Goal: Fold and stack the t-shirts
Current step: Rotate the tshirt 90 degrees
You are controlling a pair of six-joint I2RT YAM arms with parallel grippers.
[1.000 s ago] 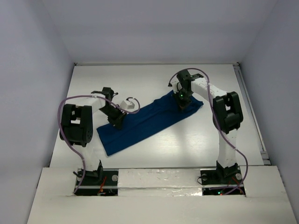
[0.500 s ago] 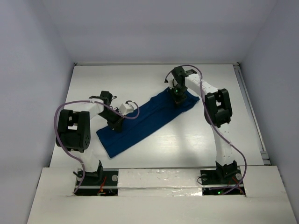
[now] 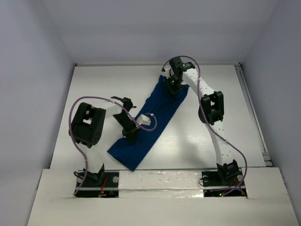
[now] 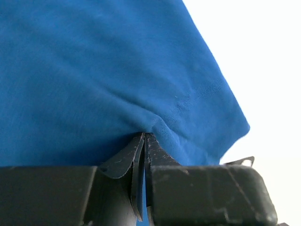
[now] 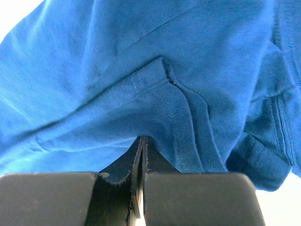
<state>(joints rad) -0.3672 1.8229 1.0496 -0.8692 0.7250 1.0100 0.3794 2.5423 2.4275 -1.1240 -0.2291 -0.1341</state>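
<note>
Change: t-shirt point(image 3: 162, 109) swung to a steeper diagonal, near end now closer to the arm bases.
Left gripper point(image 3: 131, 138): jaws clamped on the t-shirt's near-left edge.
T-shirt: folded strip on the surface point(image 3: 103, 84), stretched between both grippers.
Right gripper point(image 3: 173, 88): jaws clamped on the far end.

Table point(image 3: 108, 84): white, matte, centre of frame.
Back wall point(image 3: 155, 28): plain pale grey, top of frame.
Left wall point(image 3: 28, 94), right wall point(image 3: 277, 94): same grey.
Light: even, soft shadows.

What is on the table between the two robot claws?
The blue t-shirt: a long strip running from the left gripper to the right gripper, both pinching it. The top view shows it.
</note>
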